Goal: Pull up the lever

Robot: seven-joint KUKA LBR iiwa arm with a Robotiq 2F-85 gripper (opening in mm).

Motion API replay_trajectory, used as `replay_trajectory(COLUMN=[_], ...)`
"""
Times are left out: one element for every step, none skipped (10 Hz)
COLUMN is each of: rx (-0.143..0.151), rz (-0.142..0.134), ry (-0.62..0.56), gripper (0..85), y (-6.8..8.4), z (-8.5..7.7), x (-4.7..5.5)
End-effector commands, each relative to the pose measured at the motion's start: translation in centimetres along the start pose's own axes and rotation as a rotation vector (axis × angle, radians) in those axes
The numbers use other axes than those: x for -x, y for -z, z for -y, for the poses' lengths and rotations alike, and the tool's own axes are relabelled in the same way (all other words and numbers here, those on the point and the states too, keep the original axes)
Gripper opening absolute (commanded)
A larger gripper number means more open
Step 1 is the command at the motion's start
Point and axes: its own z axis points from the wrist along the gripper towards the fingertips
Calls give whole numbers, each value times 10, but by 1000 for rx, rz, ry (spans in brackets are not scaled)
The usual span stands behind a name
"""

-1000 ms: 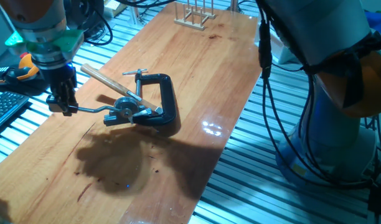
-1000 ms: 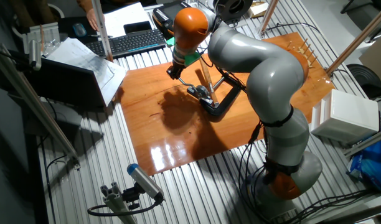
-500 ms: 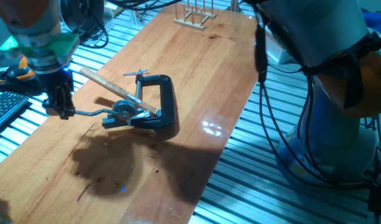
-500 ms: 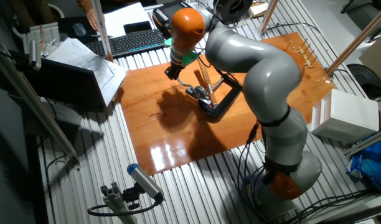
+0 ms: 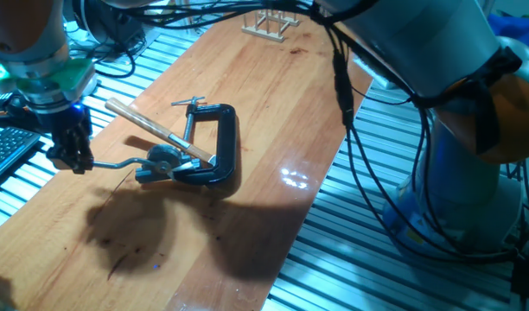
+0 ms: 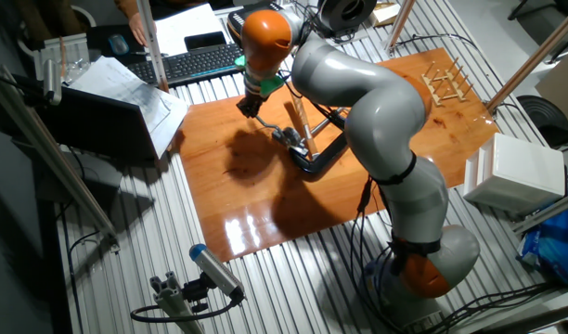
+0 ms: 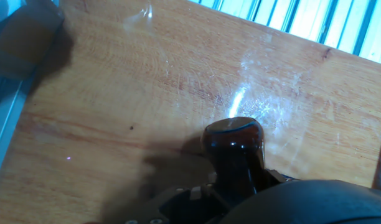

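Gripping the knob end of the lever (image 5: 117, 162), the gripper (image 5: 68, 158) is seen at the left edge of the wooden table (image 5: 273, 104) in one fixed view, its dark fingers closed around the knob. From there the thin silver crank arm is carried rightward to a small silver hub (image 5: 164, 159), which is fixed at the lower jaw of a black C-clamp (image 5: 221, 142). A pale wooden-handled tool (image 5: 152, 128) is laid diagonally across the clamp, just above the hub. Further right, a patch of glare is shown on the bare board, and a small wooden rack (image 5: 271, 19) is set at the far end.

In the other fixed view, the gripper (image 6: 249, 105) is placed near the board's keyboard-side edge, with the lever (image 6: 270, 125) running to the C-clamp (image 6: 326, 153) beside it; the table (image 6: 265, 213) is lit by reflections near its front edge.

In the hand view, the dark red-brown knob of the lever (image 7: 234, 146) is shown close up, held above the table (image 7: 116, 93), its stem disappearing into the dark gripper body at the bottom of the frame.
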Motion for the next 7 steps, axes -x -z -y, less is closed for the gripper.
replay_trajectory(rx=[2,0,-1,1,-3,-2,12], rz=[-5,-10,-12,-11,-14,-17,-24], ry=[-1,-7,-15,-29,-33,-35,-38], gripper=[0,0,170,170,340,340,340], y=[0,-1,-2,-3,-4,-6,-8], z=[-1,-2,-2,-2,-1,0,1], x=[0,1,2,3,4,7,9])
